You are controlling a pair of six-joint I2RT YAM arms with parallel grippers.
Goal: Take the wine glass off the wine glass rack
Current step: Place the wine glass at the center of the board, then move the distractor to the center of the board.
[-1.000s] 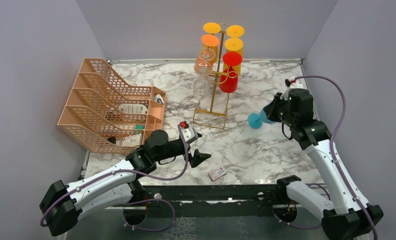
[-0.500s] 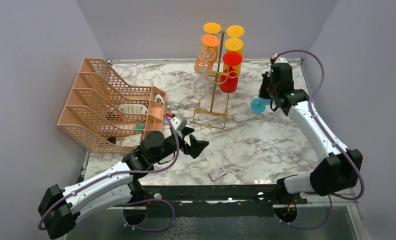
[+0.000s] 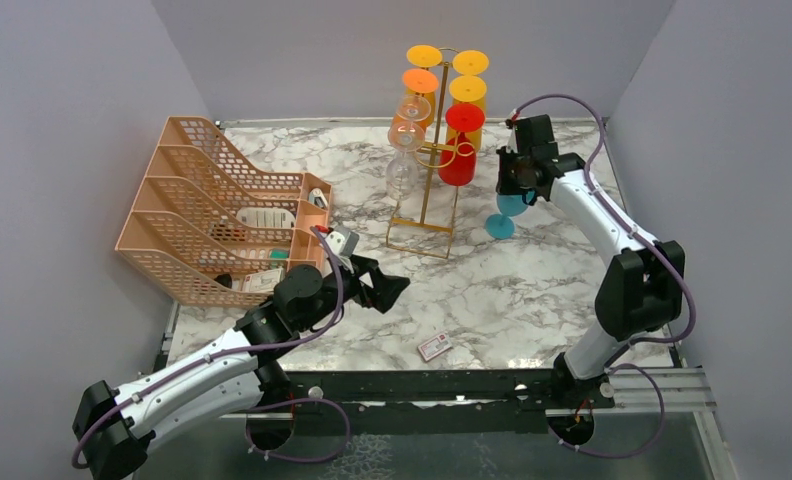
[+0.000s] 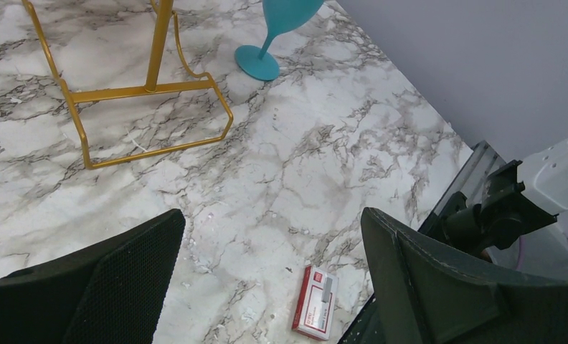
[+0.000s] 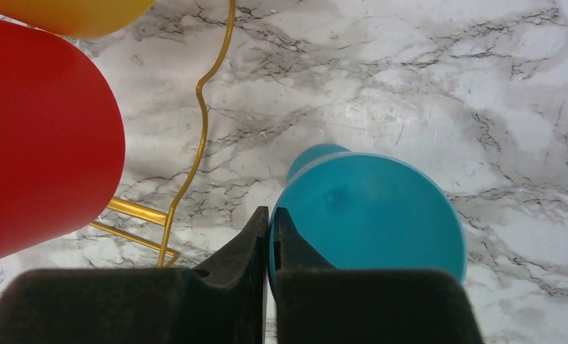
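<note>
At the far right of the tabletop (image 3: pixel 532 290), just to the right of the wine glass rack (image 3: pixel 424 200), stands the blue wine glass (image 3: pixel 503 210). It is off the rack. Its bowl is up and it leans a bit. In the left wrist view its round foot (image 4: pixel 258 63) looks like it touches the tabletop, near the rack's gold base frame (image 4: pixel 145 89).

The right arm (image 3: pixel 592 205) reaches in from the right. The right jaws are pinched tight on the rim of the blue wine glass. In the right wrist view one of the fingers (image 5: pixel 249 236) is outside the bowl and the other is inside it.

The rack is thin gold wire. A red glass (image 3: pixel 459 150), yellow glasses (image 3: pixel 469 90), an orange glass (image 3: pixel 420 85) and a clear glass (image 3: pixel 404 165) hang on it upside down.

The left arm (image 3: pixel 222 350) lies low on the near left. The left jaws are spread wide and grip nothing. They hang over the tabletop, near the rack's base.

A small red and white box (image 3: pixel 433 346) lies flat by the near edge. A peach mesh tray (image 3: pixel 202 200) sits on the left side with small things in it.
</note>
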